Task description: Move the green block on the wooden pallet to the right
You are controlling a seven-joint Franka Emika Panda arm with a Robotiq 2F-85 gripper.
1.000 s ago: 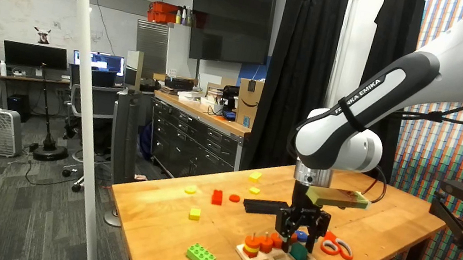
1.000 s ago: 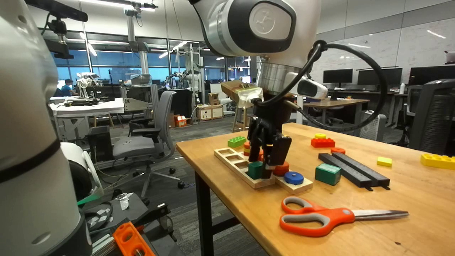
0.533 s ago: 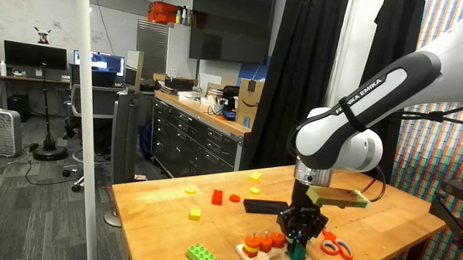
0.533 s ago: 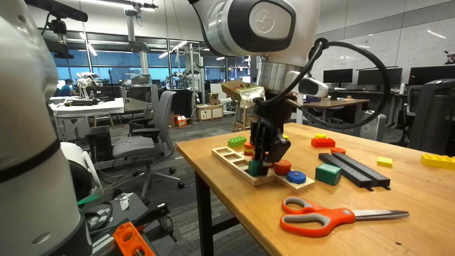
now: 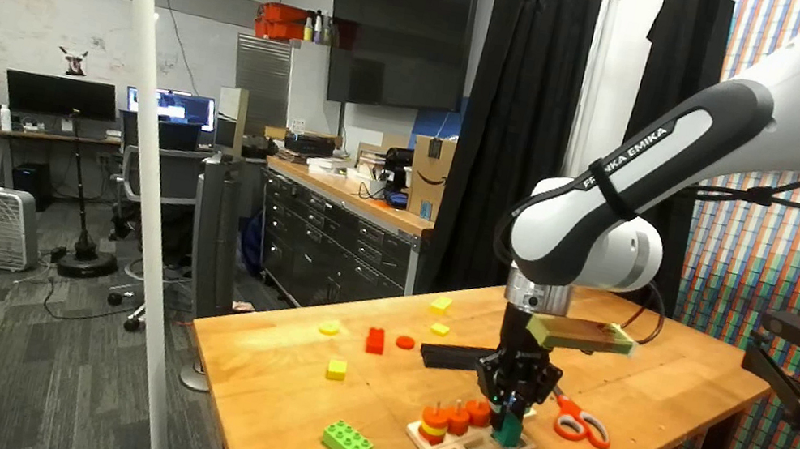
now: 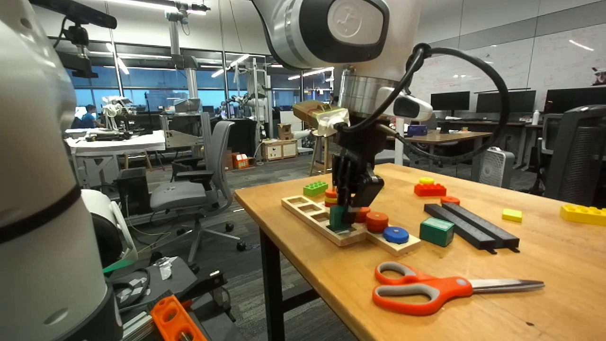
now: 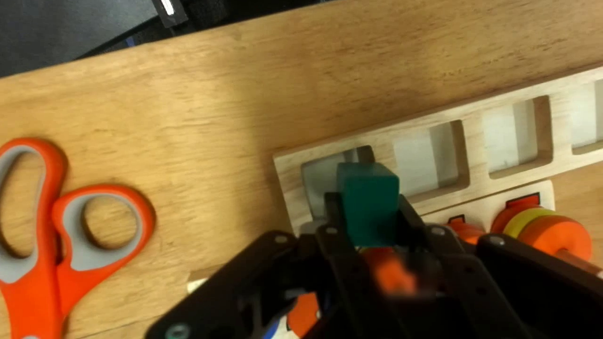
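1. Slightly higher than half a second earlier, the dark-green cube (image 6: 336,218) and the Robotiq gripper (image 7: 370,209) had risen together, while the light-wood slotted tray (image 7: 292,181) stayed put.
2. Both fingers (image 7: 335,211) pinched the cube, one on each side; part of it jutted past them, toward the tray's long side farther from the peg board (image 6: 410,243).
3. It hung over the tray's end slot (image 7: 320,176); whether its underside had wholly cleared the slot walls could not be told.
4. Snagging was, in my judgement, the likeliest trouble: moved sideways too low, the cube could strike the divider (image 7: 384,149) before the tray's neighbouring slot (image 7: 417,157), shoving the tray along or twisting loose.
5. Because the hold looked off-centre, the cube might also pivot between the fingers, then meet a slot cocked and jam on its rim.
6. Orange discs (image 6: 377,221) on the peg board, just beside the tray, sat near the gripper; a low swing that way would likely bump them. Orange-handled scissors (image 7: 103,226) lay beyond the tray's end, apart from it, a smaller worry.
7. Whose right the task meant was unclear: rightward in the wrist view led toward the tray's other slots; the opposite reading would carry the cube off its end.
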